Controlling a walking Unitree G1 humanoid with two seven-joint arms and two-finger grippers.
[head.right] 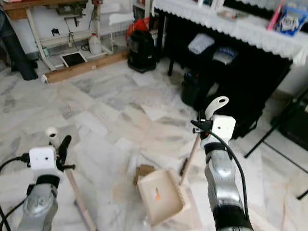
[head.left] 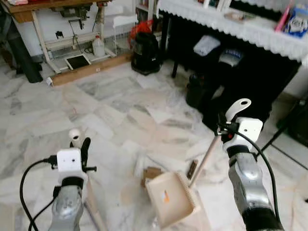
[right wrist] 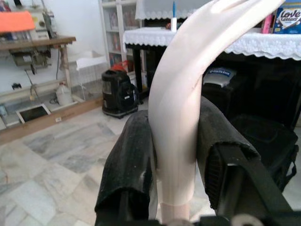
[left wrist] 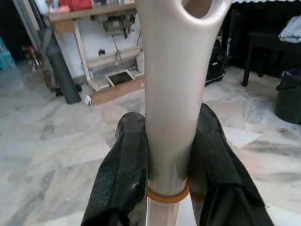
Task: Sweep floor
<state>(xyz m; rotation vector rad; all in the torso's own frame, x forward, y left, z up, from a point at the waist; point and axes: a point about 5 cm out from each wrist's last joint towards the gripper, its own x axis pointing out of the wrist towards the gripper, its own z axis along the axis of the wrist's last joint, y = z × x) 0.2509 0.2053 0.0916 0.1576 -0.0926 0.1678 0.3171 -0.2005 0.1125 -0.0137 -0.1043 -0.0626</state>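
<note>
Right tool [right wrist: 174, 165]: both black fingers pressed against the curved cream handle of the dustpan [head.left: 171, 198], pinching it. In the head views the dustpan's wooden shaft slopes down from this tool to the pan, which rests on the marble floor [head.left: 96, 115] with a small orange scrap inside. A piece of brown cardboard [head.left: 151, 174] lies just beside the pan's left edge.

Left tool [left wrist: 167, 165]: fingers pinching the cream grip of the broom [left wrist: 171, 94], just above an orange ring. Head views show the stick angling down past the left arm; the bristles cannot be seen.

Background: black vacuum cleaner [head.left: 146, 52] near a wood-topped bench [head.left: 48, 43] carrying a sewing machine; lace-covered shelf [head.left: 231, 24] to the right.
</note>
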